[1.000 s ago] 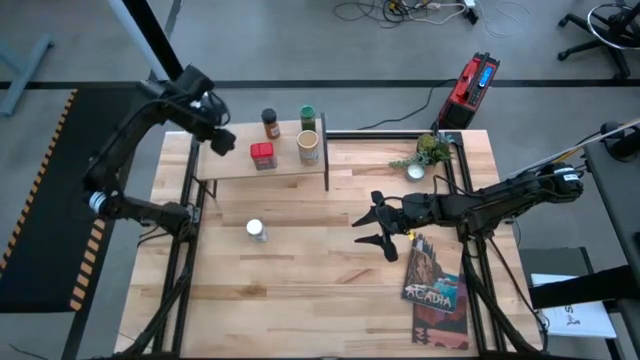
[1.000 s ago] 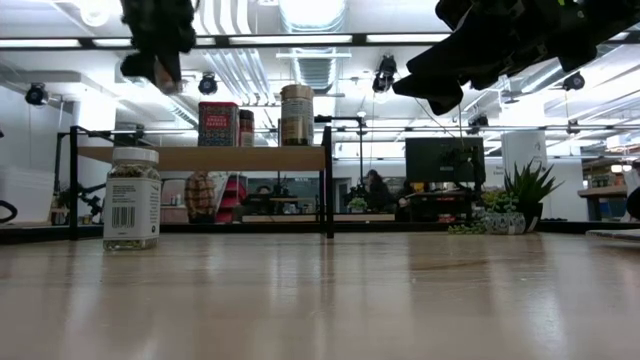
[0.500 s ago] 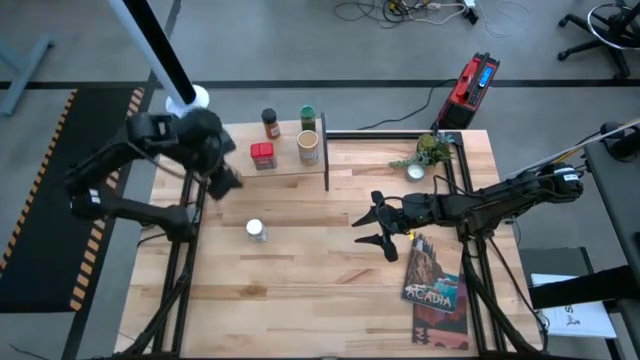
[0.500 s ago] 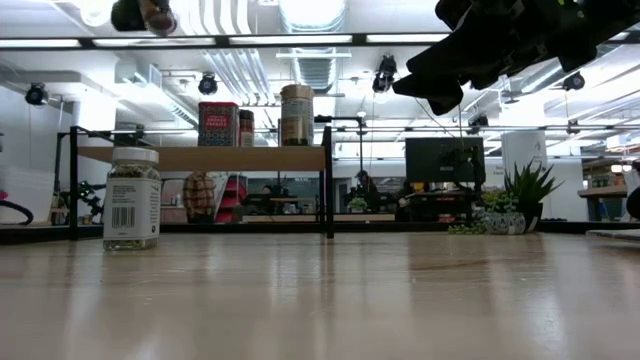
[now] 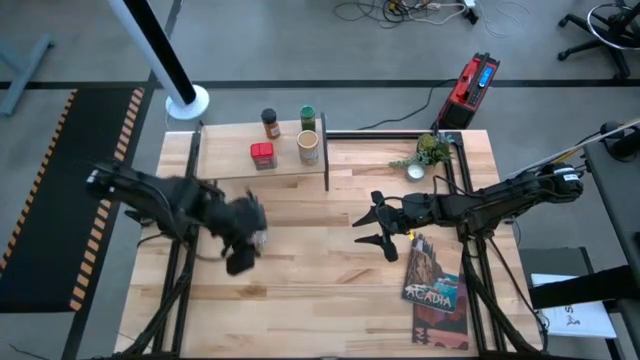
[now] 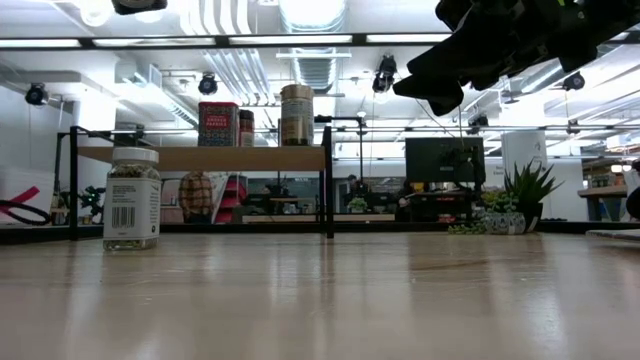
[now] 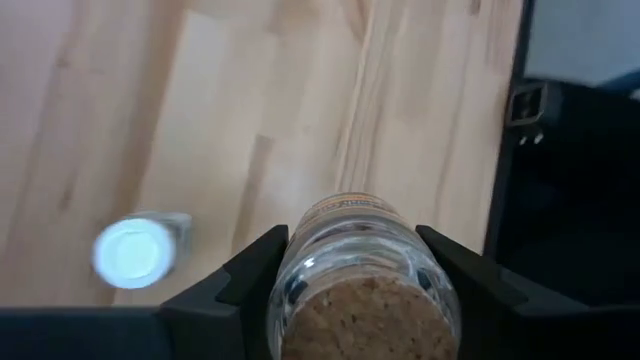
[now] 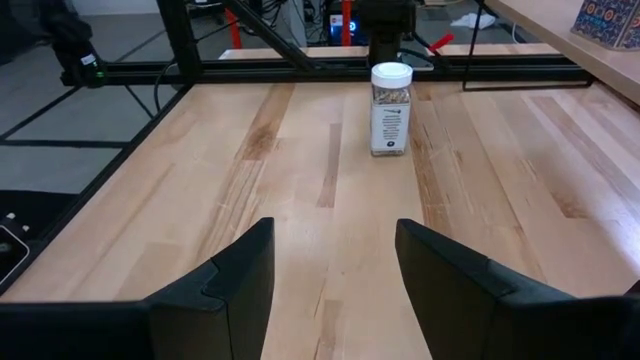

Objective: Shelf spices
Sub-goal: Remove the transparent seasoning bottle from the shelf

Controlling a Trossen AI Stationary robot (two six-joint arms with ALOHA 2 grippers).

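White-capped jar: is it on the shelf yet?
No, the white-capped jar stands on the tabletop, lower than the shelf.

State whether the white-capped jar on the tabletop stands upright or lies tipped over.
Upright: in the low view the white-capped jar stands on its base on the tabletop, with its cap uppermost.

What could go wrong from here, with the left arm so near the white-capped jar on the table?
1. The left gripper holds a jar high over the table, nearly above the white-capped jar. Lowering here might knock that one over.
2. On the shelf, the red tin, the tan canister and two jars stand close together. Another one set among them could push one off.
The right gripper waits open, away from both.
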